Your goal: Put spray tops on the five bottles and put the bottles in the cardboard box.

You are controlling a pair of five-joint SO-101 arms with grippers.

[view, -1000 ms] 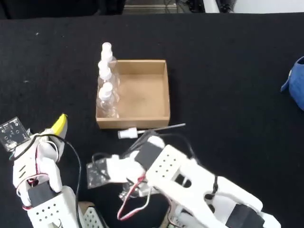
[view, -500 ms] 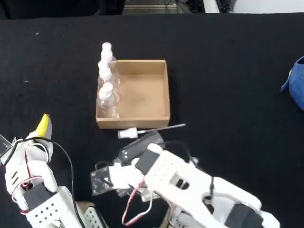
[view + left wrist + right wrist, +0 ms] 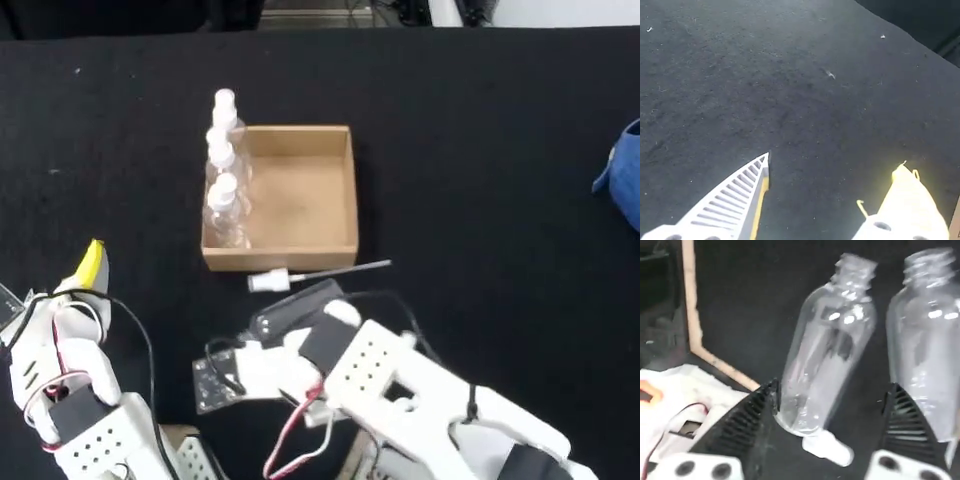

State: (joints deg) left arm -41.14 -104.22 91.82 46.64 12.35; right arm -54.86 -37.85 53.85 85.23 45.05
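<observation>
Low, right gripper (image 3: 834, 390) spread wide astride an uncapped bottle (image 3: 826, 355), second uncapped bottle (image 3: 927, 340) beside, left gripper (image 3: 835, 161) parted over black table (image 3: 790, 75), three capped bottles (image 3: 222, 195) at cardboard box (image 3: 290, 258) wall, loose spray top (image 3: 270, 281) nearby

An uncapped bottle (image 3: 927, 335) and a blue thing (image 3: 622, 180) (perhaps cloth) are cut by view edges.

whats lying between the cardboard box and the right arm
In the high view, a loose spray top with its thin tube lies on the black table there, beside the near wall of the cardboard box, ahead of the right arm.
</observation>
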